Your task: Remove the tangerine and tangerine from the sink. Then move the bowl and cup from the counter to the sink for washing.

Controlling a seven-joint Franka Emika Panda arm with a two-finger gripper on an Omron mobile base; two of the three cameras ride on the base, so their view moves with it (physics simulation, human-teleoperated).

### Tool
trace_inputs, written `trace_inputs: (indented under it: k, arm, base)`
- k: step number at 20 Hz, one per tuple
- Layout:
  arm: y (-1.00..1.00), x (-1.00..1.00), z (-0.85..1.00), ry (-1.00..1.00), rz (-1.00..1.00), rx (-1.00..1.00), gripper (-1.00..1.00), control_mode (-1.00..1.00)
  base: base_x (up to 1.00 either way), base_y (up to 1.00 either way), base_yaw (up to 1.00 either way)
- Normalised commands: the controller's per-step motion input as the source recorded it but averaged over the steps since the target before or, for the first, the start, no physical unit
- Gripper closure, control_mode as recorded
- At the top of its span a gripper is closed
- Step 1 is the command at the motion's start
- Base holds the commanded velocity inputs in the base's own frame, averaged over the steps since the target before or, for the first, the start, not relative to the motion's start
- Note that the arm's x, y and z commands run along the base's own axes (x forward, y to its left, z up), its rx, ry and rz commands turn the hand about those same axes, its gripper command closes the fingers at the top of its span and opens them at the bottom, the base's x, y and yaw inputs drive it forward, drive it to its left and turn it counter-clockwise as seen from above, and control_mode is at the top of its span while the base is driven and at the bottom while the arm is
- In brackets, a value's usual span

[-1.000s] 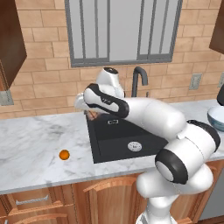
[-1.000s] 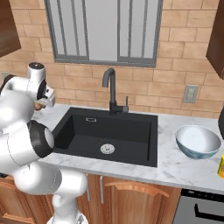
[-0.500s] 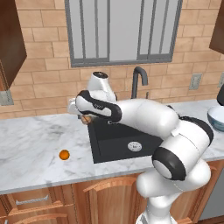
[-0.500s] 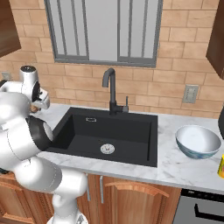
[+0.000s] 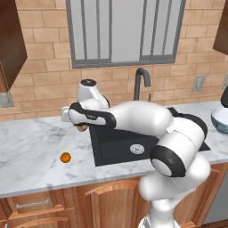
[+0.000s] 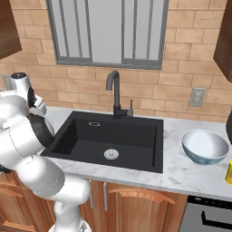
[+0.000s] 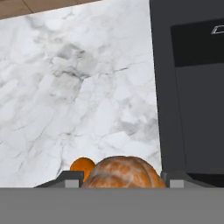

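The gripper [image 5: 81, 127] hangs over the counter [image 5: 31, 147] just past the left edge of the sink [image 5: 116, 147], above bare marble. The jaws stand partly apart and are closed on the duller tangerine [image 7: 124, 172]. In the hand view that fruit sits between the two finger tips, mottled tan-orange, and fills the gap. From the left base view a bit of its brownish skin [image 5: 81, 128] peeks out under the hand.

The bright orange tangerine [image 5: 65, 157] already lies on the counter, left of the sink and nearer the front edge. The hand view shows it too [image 7: 82, 166], just beside the held fruit. It is presumably the first one set down.

The sink basin is bare apart from the silver drain [image 6: 111, 154] and the faucet [image 6: 114, 93] at its back edge. So the removal half looks all but done, with only the release of the held fruit left.

Judgement: the arm reaches across to the left side because that stretch of counter is free and clear of the basin. A fruit let go from height could roll, possibly back over the sink's edge.

The bowl [image 6: 205, 146] rests on the counter right of the sink, untouched. The cup [image 6: 229, 172] stands at the right margin of the right base view, near the front edge. Both are still to be moved.
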Motion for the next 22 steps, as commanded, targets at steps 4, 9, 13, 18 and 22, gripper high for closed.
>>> trace_inputs:
  k: [4, 9, 13, 18, 22]
  arm:
    - [0.27, 0.03, -0.19, 0.00, -0.06, -0.03, 1.00, -1.00]
    - [0.24, 0.00, -0.20, 0.02, -0.07, -0.01, 1.00, -1.00]
    - [0.16, 0.02, -0.19, 0.05, -0.08, 0.00, 1.00, -1.00]
    - [0.12, 0.03, -0.20, 0.05, -0.07, 0.00, 1.00, -1.00]
    - [0.13, 0.03, -0.21, 0.04, -0.07, 0.00, 1.00, -1.00]
  base:
    - [0.00, 0.00, 0.00]
    - [0.00, 0.00, 0.00]
    - [0.00, 0.00, 0.00]
    - [0.00, 0.00, 0.00]
    - [0.00, 0.00, 0.00]
